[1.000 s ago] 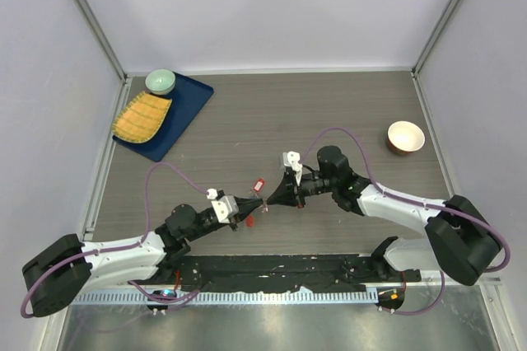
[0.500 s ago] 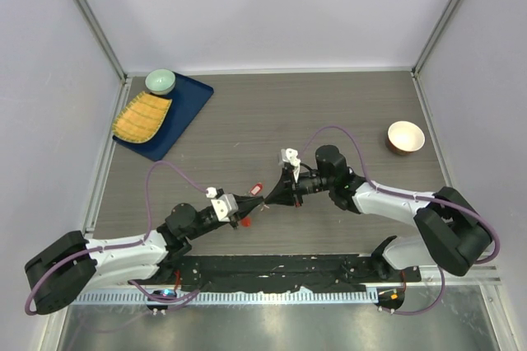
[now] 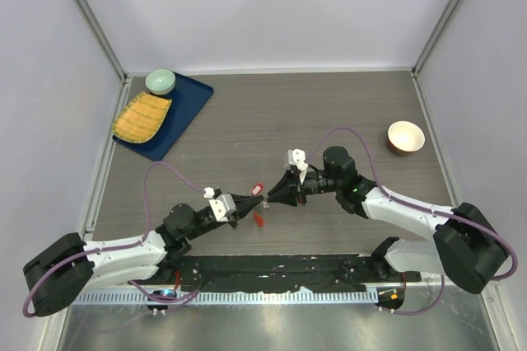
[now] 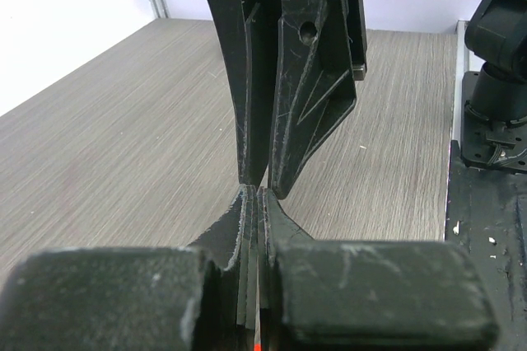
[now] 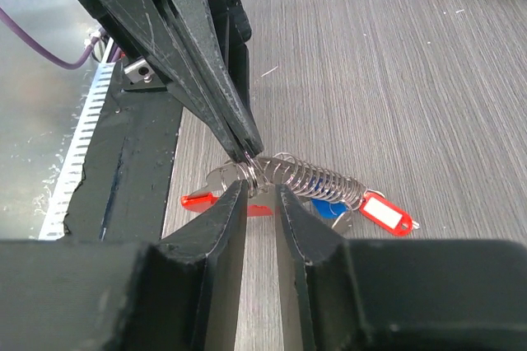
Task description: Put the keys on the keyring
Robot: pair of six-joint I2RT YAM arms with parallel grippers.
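Note:
The keyring [image 5: 317, 180] is a pale metal coil hanging just above the table, with a red label tag [image 5: 385, 213] and a small blue tag [image 5: 326, 207] at its far end. My left gripper [image 5: 247, 150] is shut on the wire ring at the coil's near end. A flat silver key [image 5: 216, 180] hangs at that ring, and a red plastic piece [image 5: 200, 200] shows beneath it. My right gripper [image 5: 262, 196] faces the same ring with its jaws slightly apart and holds nothing. From above, the left gripper [image 3: 252, 200] and right gripper [image 3: 270, 196] meet tip to tip.
A blue tray [image 3: 185, 112] at the back left holds a yellow woven mat [image 3: 142, 117] and a green bowl [image 3: 160, 81]. A tan bowl [image 3: 405, 137] stands at the right. A black base plate [image 3: 272, 273] runs along the near edge.
My right gripper's jaws have parted from shut to a narrow gap. The red piece under the grippers has swung a little to the right. The left gripper still holds the ring.

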